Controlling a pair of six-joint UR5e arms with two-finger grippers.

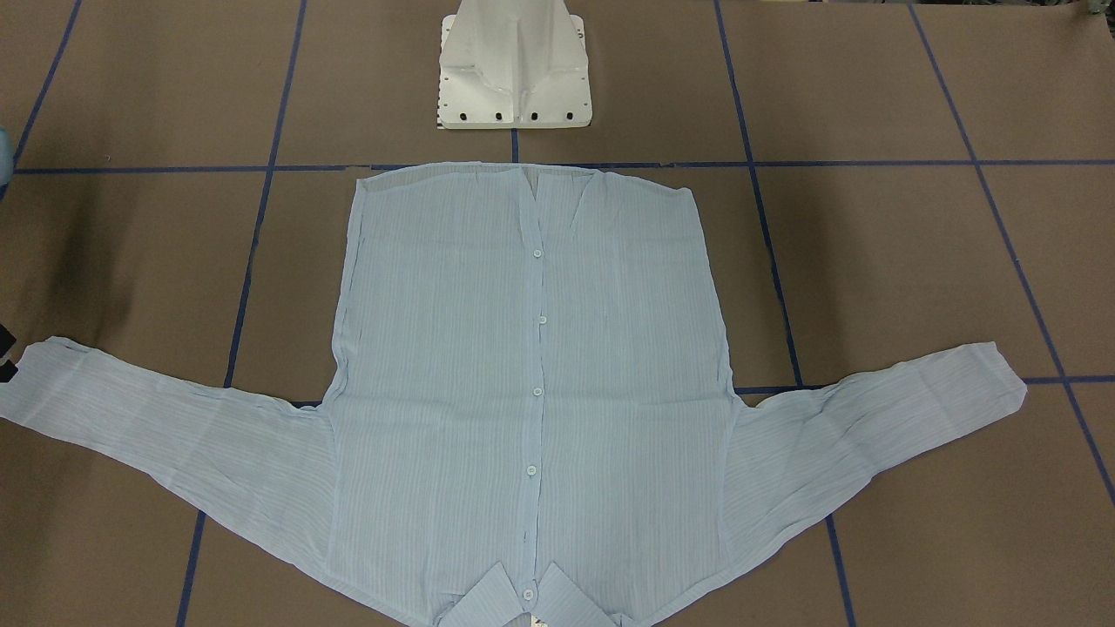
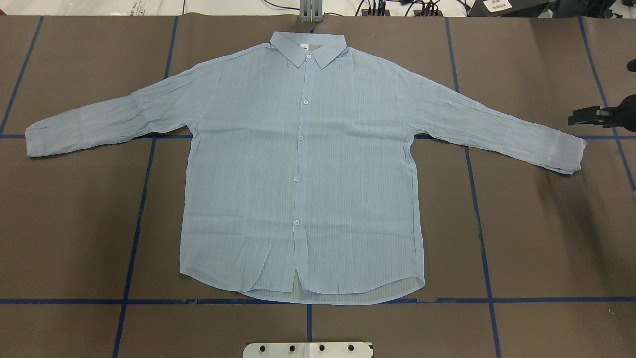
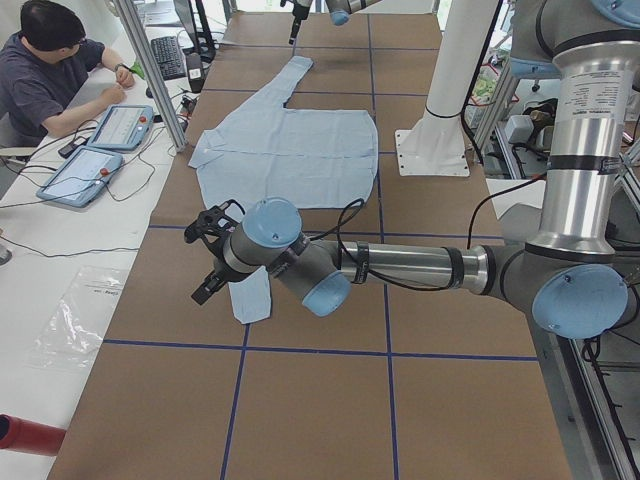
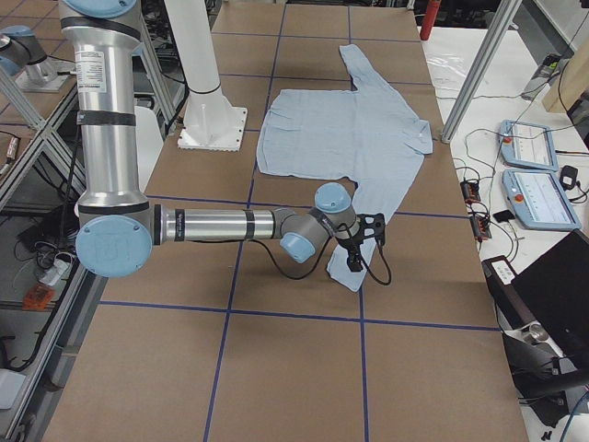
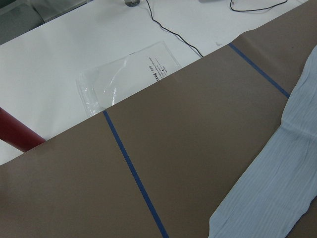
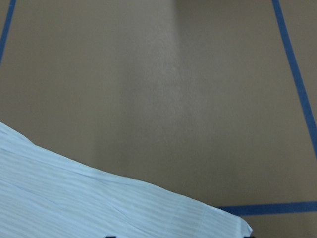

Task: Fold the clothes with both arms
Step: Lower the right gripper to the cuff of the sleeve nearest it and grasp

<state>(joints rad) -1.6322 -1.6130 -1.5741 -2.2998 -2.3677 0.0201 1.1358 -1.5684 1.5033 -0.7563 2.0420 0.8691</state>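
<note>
A pale-blue button-front shirt lies flat and face up on the brown table, collar at the far edge, both sleeves spread out sideways. My right gripper hovers just past the cuff of the sleeve on the overhead view's right, also seen as the right gripper over that cuff. It looks open and holds nothing. The right wrist view shows only that sleeve end. My left gripper hangs above the other cuff; it is open. The left wrist view shows that sleeve.
The white pedestal base stands just behind the shirt's hem. Blue tape lines cross the brown table cover. Beyond the far edge, a person sits at a white bench with teach pendants, a plastic bag and a red cylinder.
</note>
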